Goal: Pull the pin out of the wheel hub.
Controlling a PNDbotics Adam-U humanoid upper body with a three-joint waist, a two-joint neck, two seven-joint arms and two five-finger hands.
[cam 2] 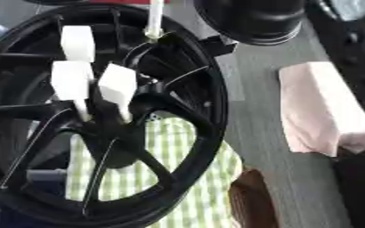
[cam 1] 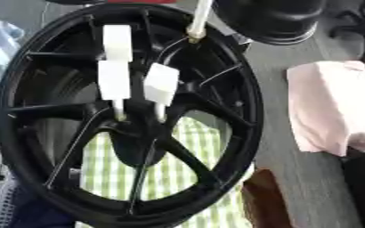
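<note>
wheel (cam 1: 232, 147) fills frame left-centre, lying flat | pins (cam 1: 160, 87): three white-headed, seated in hub (cam 1: 139, 129) at centre | hands: neither in view, state unknown | risk: an off-axis pull could jam a pin or tip the wheel

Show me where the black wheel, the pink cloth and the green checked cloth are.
black wheel (cam 1: 252, 116), left eye view, on its right rim.
pink cloth (cam 1: 334, 104), left eye view, on its middle.
green checked cloth (cam 1: 197, 142), left eye view, seen between spokes.

Access from right: bare surface (cam 1: 283, 133) lying open beside wheel (cam 1: 240, 133) | Obstacles: pink cloth (cam 1: 334, 107) flanking it, black round object (cam 1: 275, 20) standing behind | Hub: white blocks (cam 1: 115, 78) crowding spokes
</note>
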